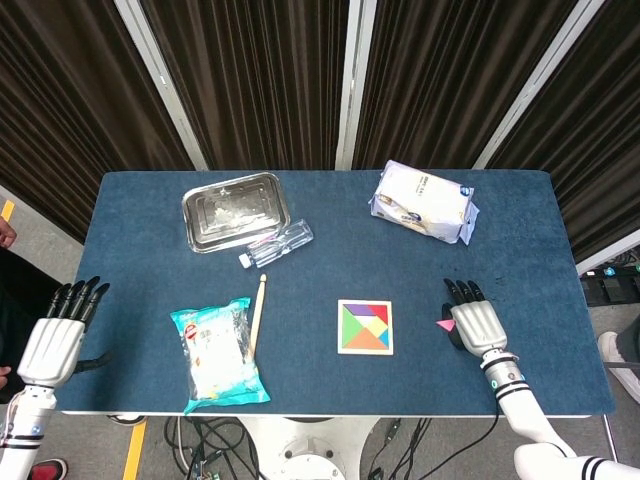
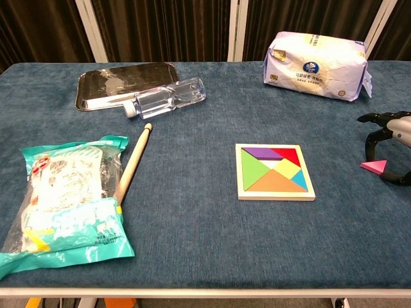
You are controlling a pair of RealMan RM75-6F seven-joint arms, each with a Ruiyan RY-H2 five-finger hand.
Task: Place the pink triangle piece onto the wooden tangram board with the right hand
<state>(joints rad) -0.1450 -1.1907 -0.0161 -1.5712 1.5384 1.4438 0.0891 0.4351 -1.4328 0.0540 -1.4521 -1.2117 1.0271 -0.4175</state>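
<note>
The pink triangle lies flat on the blue cloth, right of the wooden tangram board, which holds several coloured pieces. My right hand arches over the triangle at the frame's right edge, with one dark finger curled down by its left corner and the thumb in front of it. I cannot tell whether they touch it. From the head view, the right hand covers only part of the triangle, and most of it shows toward the board. My left hand hangs off the table's left edge with its fingers spread and holds nothing.
A snack bag and a wooden stick lie at the front left. A metal tray and a plastic bottle sit at the back left. A tissue pack is at the back right.
</note>
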